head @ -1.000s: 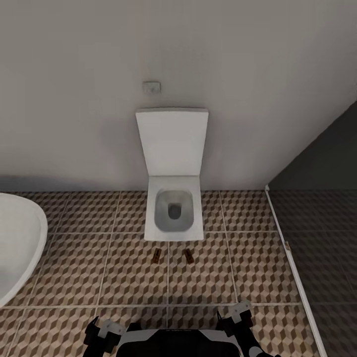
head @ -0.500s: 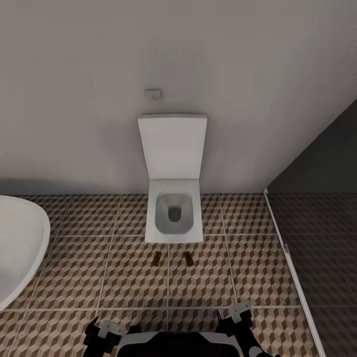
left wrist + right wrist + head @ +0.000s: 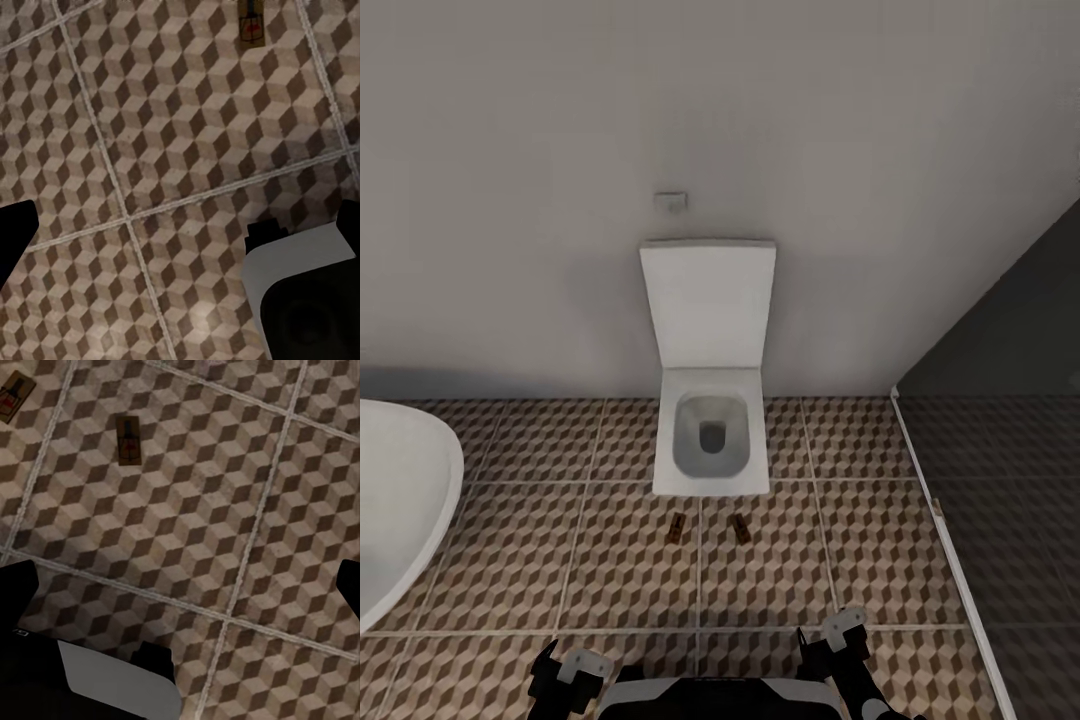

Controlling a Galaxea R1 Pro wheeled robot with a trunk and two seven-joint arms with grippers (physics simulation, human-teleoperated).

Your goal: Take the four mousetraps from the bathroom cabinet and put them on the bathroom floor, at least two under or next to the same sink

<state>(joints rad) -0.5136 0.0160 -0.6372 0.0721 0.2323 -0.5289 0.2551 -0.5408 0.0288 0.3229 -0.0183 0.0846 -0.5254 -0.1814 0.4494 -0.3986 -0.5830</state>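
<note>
Cube-patterned bathroom floor (image 3: 510, 560) is stretching to a white wall; a white toilet (image 3: 710, 440) is standing open-lidded. Two mousetraps (image 3: 675, 527) (image 3: 741, 528) are lying just before it (apart, either side of a grout line). Both grippers (image 3: 565, 675) (image 3: 840, 640) are hanging empty, fingers spread.

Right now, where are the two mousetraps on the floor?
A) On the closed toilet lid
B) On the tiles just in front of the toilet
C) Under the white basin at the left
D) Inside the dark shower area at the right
B: in the head view both mousetraps lie side by side on the cube-patterned bathroom floor, just in front of the toilet, well apart from the white basin.
</note>
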